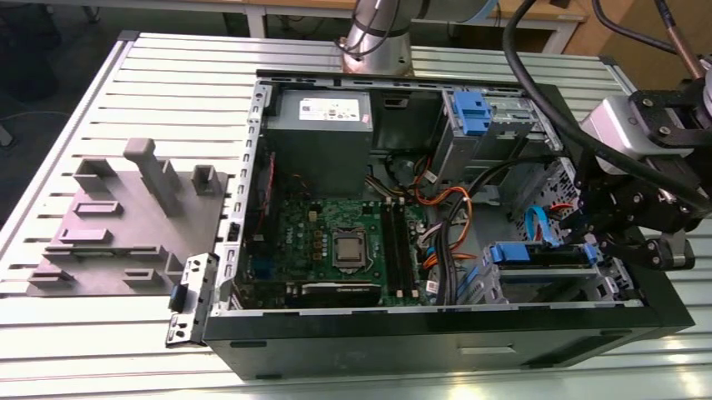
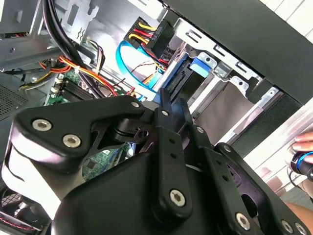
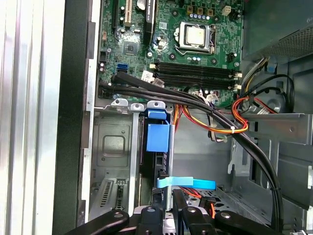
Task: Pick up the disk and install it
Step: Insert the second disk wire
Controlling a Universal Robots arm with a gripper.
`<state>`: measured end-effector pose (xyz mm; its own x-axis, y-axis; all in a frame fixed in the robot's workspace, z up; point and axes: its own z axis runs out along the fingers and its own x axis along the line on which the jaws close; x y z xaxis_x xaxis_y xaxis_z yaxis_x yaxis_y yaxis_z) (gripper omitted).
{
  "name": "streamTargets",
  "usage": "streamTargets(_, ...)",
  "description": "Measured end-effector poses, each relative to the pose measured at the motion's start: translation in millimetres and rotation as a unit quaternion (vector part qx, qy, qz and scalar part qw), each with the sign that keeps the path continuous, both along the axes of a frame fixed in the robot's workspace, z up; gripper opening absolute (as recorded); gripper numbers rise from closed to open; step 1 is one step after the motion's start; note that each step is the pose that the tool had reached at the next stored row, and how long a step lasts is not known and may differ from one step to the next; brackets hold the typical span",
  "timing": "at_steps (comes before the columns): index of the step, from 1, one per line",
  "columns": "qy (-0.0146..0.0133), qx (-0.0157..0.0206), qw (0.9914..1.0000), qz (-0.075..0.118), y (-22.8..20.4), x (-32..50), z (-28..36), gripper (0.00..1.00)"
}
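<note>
Gripper (image 3: 168, 208) at drive bay (image 3: 113, 147) of the open case; disk (image 3: 157, 137) installed, insertion judged to be done.
Fingers (image 3: 179, 208) are drawn nearly together, apparently pinched on the disk's near edge. The disk is held on edge in the bay slot, just beside a blue cable (image 3: 186, 183), with the motherboard (image 3: 195, 49) beyond. No further push along the rails is judged needed for seating.

**Disk, seated.** In the exterior view you see the disk (image 1: 539, 255) standing on edge in the drive cage (image 1: 523, 287) at the exterior view's right, with the blue edge of its carrier uppermost. In the first wrist view you look along the disk (image 3: 159, 138): a blue carrier tab and a dark, narrow edge between grey metal cage walls.
</note>
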<state>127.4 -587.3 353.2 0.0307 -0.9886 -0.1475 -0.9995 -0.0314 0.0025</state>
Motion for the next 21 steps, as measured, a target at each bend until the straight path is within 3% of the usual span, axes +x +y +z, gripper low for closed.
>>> streamTargets(3,0.0,0.0001,1.0,0.0,0.0,0.4,0.2,0.24)
streamTargets(8,0.0001,0.0005,1.0,0.0,0.7,9.6,-0.1,0.24)
streamTargets(11,0.0001,0.0005,1.0,0.0,4.5,10.6,-0.2,0.24)
streamTargets(17,0.0001,0.0005,1.0,0.0,16.8,10.8,-0.3,0.24)
streamTargets(21,0.0001,0.0005,1.0,0.0,18.0,10.8,-0.3,0.24)
